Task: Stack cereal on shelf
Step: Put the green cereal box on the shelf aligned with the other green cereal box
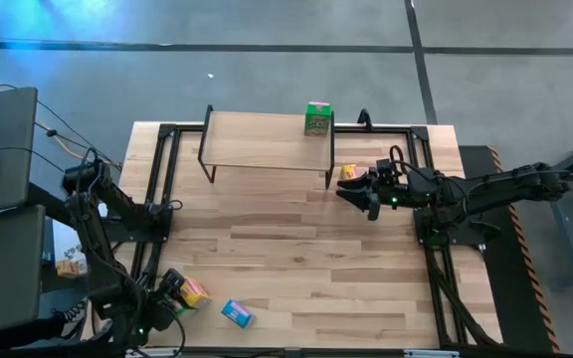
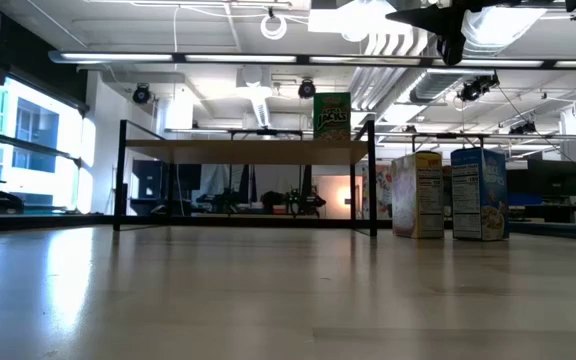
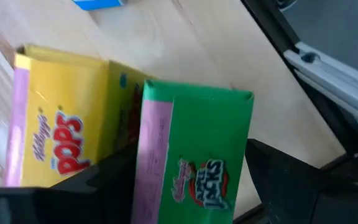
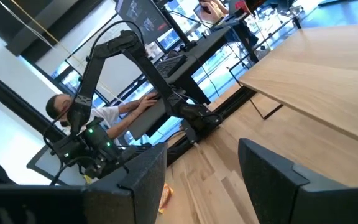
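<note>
Table (image 1: 296, 268): light wood, black frame along its sides. Shelf (image 1: 267, 140) stands at the table's far edge; all places below are given relative to the shelf.

On the shelf top, at its right end: one green cereal box (image 1: 317, 117), upright.

Right gripper (image 1: 362, 195) hovers just off the shelf's right front corner, above the table; fingers (image 4: 278, 180) spread, nothing between them. A yellow cereal box (image 1: 348, 172) stands just right of the shelf's right legs, close to this gripper.

Left gripper (image 1: 172, 290) is well away from the shelf, at the table's near left corner. Its fingers (image 3: 284, 183) stand wide either side of a second green cereal box (image 3: 194, 155); a yellow Pops box (image 3: 61, 121) lies touching it.

Blue cereal box (image 1: 237, 314) lies flat on the table near the front edge, just beside the left gripper.
</note>
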Tool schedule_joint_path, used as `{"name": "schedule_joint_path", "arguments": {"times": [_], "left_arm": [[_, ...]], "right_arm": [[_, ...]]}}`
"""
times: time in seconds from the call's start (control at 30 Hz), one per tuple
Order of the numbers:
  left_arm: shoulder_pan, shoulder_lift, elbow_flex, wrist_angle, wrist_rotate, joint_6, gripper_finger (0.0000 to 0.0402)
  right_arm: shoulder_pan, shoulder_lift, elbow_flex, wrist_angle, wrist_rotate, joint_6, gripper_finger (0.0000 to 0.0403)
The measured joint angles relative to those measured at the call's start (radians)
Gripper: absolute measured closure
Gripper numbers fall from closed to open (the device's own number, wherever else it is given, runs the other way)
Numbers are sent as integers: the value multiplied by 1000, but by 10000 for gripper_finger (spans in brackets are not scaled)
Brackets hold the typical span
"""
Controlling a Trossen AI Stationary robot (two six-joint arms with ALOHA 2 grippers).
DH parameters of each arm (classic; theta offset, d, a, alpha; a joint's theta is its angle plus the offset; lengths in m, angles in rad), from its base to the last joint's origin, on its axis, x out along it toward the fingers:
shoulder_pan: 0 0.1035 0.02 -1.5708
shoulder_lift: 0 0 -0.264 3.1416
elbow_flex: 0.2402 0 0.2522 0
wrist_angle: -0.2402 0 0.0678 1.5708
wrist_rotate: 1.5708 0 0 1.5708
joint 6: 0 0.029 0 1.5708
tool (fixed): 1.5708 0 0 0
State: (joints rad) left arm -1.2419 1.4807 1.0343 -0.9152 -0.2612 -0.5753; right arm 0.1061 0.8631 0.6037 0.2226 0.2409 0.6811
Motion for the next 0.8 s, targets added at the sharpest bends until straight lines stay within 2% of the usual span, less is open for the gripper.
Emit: {"name": "schedule_joint_path", "arguments": {"times": [0.13,0.27,0.53,0.67,0.8], "left_arm": [[-1,0,-14,7,-18,9,150],[0,0,-20,24,-18,-10,189],[-3,-44,58,24,110,-57,262],[-2,-103,116,21,189,-123,271],[17,-180,207,-13,212,-137,268]], "right_arm": [[0,0,0,0,0,-6,206],[0,0,0,0,0,-7,206],[0,0,0,0,-6,-1,206],[0,0,0,0,-8,-1,206],[0,0,0,0,-8,-1,206]]}}
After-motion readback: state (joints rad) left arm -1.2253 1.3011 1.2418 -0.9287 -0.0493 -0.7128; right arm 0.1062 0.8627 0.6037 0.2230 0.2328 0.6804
